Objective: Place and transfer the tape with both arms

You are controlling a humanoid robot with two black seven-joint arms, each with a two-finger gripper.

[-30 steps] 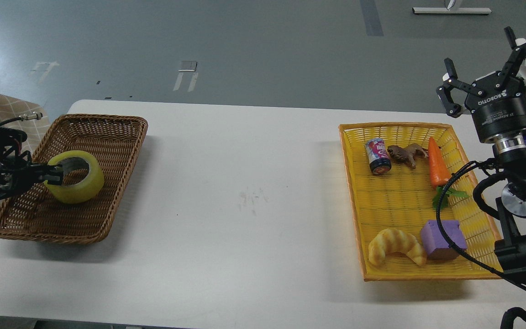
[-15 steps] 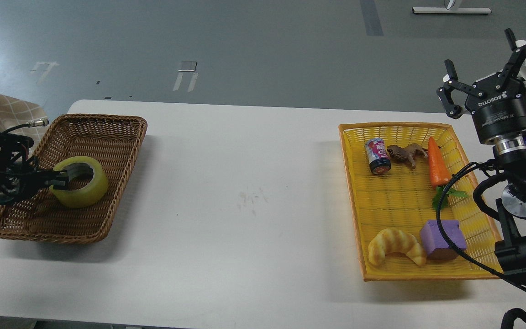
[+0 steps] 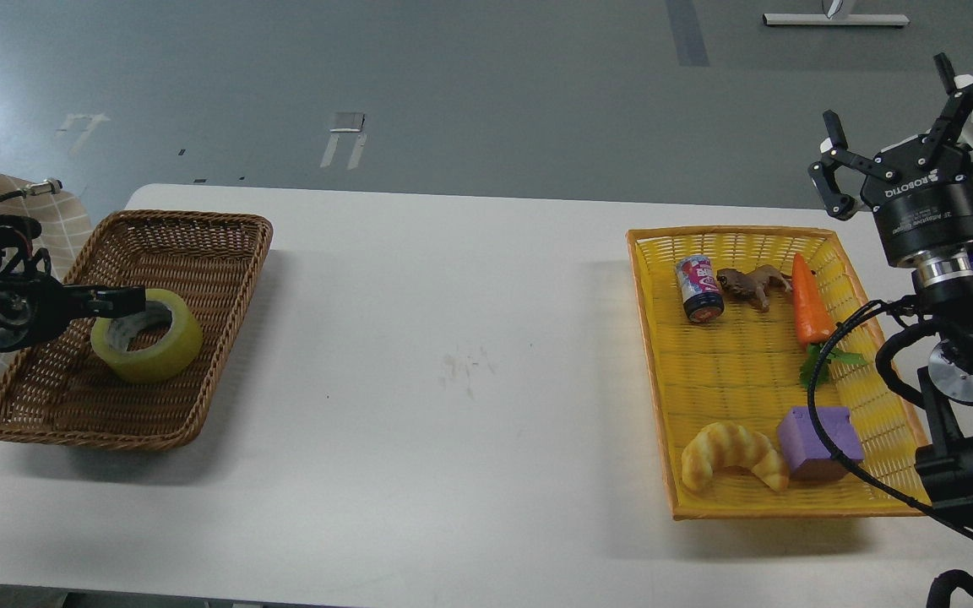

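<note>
The tape (image 3: 147, 335) is sitting flat in the brown basket (image 3: 225, 232), hole facing up, about in the basket's middle and a bit toward its right wall. The left claw (image 3: 127, 299) reaches in over the left wall, and its dark fingertips hang right at the tape's upper-left rim. It's seen edge-on and dark, so honestly I cannot tell if the fingers are spread or pinched, or whether they're touching the roll at all.

The right claw (image 3: 909, 152) is way off on the other side, well apart from the tape, raised beyond the far right corner of the yellow tray (image 3: 647, 355), fingers spread wide and holding nothing. The tray has a can (image 3: 699, 289), a carrot (image 3: 809, 302), a croissant (image 3: 733, 454) and a purple block (image 3: 820, 442) in it. The counter (image 3: 453, 371) between basket and tray is bare.

My guess at what could bite here:
- If a fingertip catches the rim while the arm moves, the roll could tip up or get dragged against the basket wall.
- If the tape needs picking up again, that smooth rounded side looks slippery, so a shallow pinch on the edge could let it pop out.
- The woven basket is light-looking, so a snag could shove the whole thing toward the counter's left edge.
</note>
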